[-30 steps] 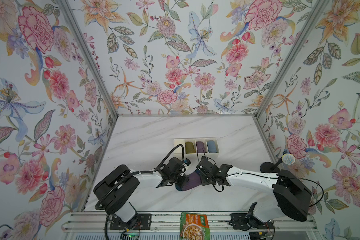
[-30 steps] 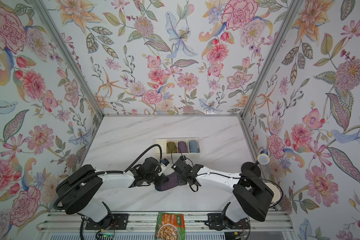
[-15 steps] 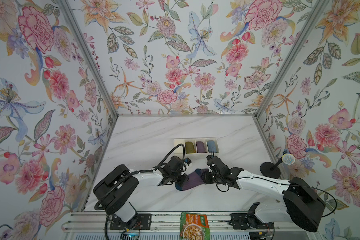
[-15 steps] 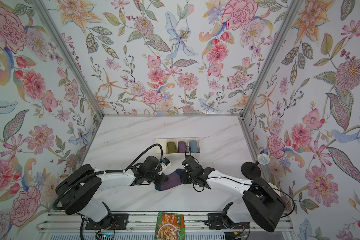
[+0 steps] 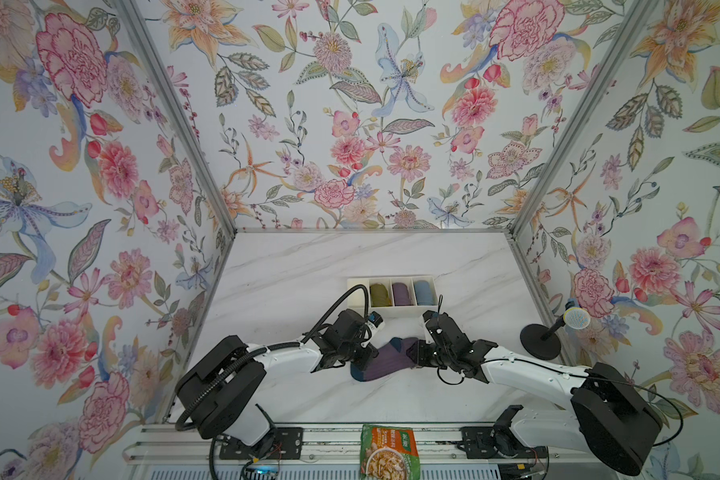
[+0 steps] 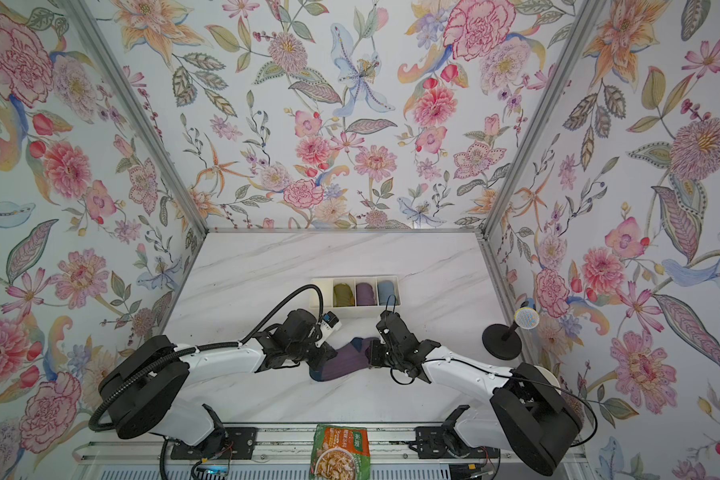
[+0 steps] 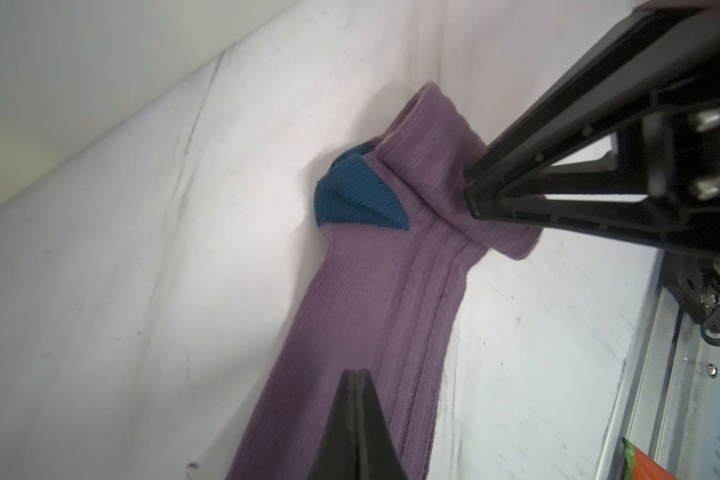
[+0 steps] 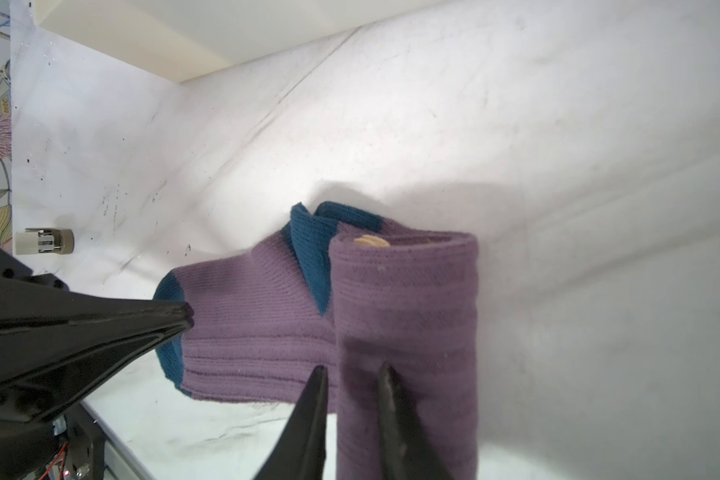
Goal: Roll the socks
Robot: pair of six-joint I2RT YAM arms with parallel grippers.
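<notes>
The socks point(image 8: 258, 324): soft, light, limp knit; roll likely springs open if released. Best hold: roll's outer layer, where right gripper point(image 8: 351, 370) pinches; left gripper point(image 7: 356, 384) closed, at toe.

Both arms lie stretched low over the bench point(image 5: 308, 266) and meet near the middle, wrists angled in so the pincers point at each other. The left arm point(image 5: 283, 359) comes in from the left, and the left pincer point(image 7: 356, 376) is squeezed fully together, tips just above the socks point(image 7: 375, 291). The right arm point(image 5: 528, 370) reaches in from the right. The right pincer point(image 8: 352, 370) has its fingers point(image 8: 308, 415) a narrow gap apart, straddling the rolled edge. Honestly can't tell if it's actually pinching.
</notes>
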